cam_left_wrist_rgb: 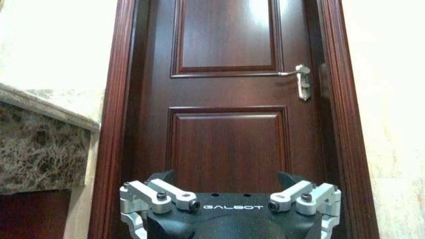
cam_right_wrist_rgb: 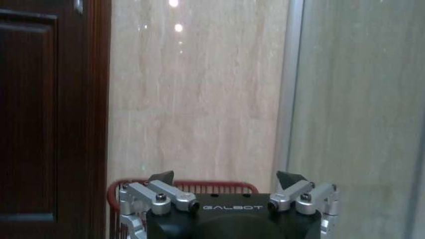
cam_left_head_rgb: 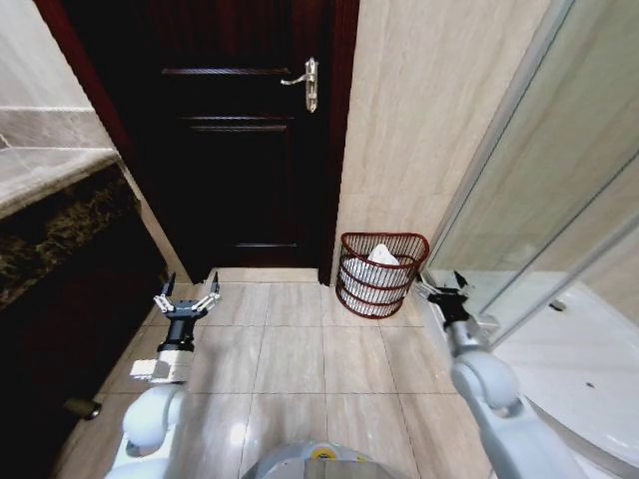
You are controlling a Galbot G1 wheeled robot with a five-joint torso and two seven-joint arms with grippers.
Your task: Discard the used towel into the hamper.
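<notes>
Place: a home bathroom
Signs: glass shower enclosure (cam_left_head_rgb: 559, 210), marble vanity counter (cam_left_head_rgb: 50, 170), beige tiled floor (cam_left_head_rgb: 300, 349), dark wooden door (cam_left_head_rgb: 240, 130)

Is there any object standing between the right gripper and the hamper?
Nothing visible does. The right gripper is open and empty, just beside the hamper, with bare floor tiles between them. White cloth already lies inside the hamper. The left gripper hangs open near the door.
</notes>
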